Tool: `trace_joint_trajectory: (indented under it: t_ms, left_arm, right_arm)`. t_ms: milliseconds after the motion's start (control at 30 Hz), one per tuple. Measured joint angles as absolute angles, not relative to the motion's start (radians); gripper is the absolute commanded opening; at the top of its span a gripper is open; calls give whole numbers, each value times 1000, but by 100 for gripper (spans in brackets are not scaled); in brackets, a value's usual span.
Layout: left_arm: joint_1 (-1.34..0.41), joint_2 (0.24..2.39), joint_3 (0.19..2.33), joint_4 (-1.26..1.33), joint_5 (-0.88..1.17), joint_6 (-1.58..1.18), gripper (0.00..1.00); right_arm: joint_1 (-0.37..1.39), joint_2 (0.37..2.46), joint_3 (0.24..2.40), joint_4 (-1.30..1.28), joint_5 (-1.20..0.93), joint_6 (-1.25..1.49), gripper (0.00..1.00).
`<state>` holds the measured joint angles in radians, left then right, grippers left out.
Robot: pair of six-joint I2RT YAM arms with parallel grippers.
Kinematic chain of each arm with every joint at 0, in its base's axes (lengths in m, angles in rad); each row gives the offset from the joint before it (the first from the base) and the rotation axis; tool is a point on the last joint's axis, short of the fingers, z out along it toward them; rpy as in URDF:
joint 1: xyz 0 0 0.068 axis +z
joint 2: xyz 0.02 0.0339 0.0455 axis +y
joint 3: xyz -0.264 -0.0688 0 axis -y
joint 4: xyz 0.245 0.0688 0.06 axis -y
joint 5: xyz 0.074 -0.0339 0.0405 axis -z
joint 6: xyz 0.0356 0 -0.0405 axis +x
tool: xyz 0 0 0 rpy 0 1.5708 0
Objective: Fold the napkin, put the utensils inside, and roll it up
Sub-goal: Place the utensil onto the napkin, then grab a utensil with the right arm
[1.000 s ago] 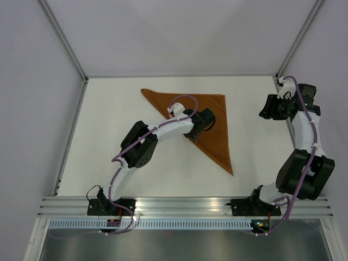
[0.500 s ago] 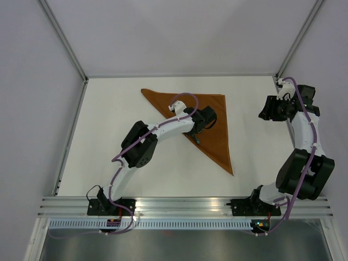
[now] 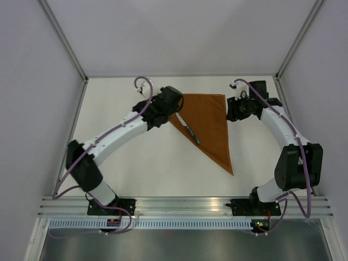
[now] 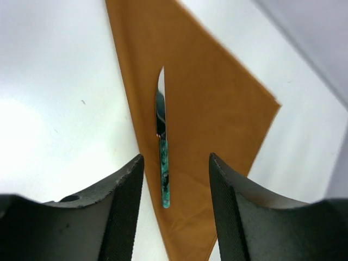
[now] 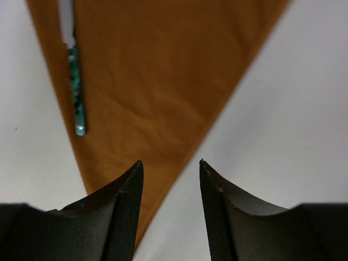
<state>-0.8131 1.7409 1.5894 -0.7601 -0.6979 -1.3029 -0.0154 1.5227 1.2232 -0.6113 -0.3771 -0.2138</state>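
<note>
Checking state: napkin (image 3: pixel 209 125) is folded to a triangle and lies flat on the desk (image 3: pixel 136 157), far-centre. Its long edge runs diagonally toward the near right.

Knife (image 3: pixel 187 129) lies on the cloth, just inside that long edge and parallel to it. Blade points to the far left, teal handle toward the near side. Fold and placement look done; my read is only the roll is left.

Left pincer (image 4: pixel 175 159) hangs over the far-left end of the cloth, fingers apart, nothing in them, knife visible in the gap. Right pincer (image 5: pixel 169 163) is over the right side of the cloth, also spread and empty.

Handling, my judgement:
- Cloth is thin, limp and light, with a slight sheen. It won't hold shape and will likely skid on the desk or slip out of a shallow pinch.
- It's two layers now, so catch both or the top one peels off.
- Knife is stiff, light and smooth, so it can slide along the fold when tipped.

Grip: pinch the long edge either side of the knife, one pincer per end, and roll over the knife toward the far-right corner. Avoid the loose tips.
</note>
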Motion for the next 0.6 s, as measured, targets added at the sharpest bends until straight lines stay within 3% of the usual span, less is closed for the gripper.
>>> trace_joint_trajectory:
  t_ms: [133,267,600]
  left_arm:
    - [-727,1419,1423,-607,-641,-1073,64]
    - [-716,1206,1403,-545,-579,-865,66]
    - [-719,856,1325,-673,-525,-577,70]
  right_arm:
    - [208,1594,1257,-575,-325,-197,47]
    - [368,1717,1325,-524,-265,-173,45]
    - [496,1991,1428,-451,-178,-113,43]
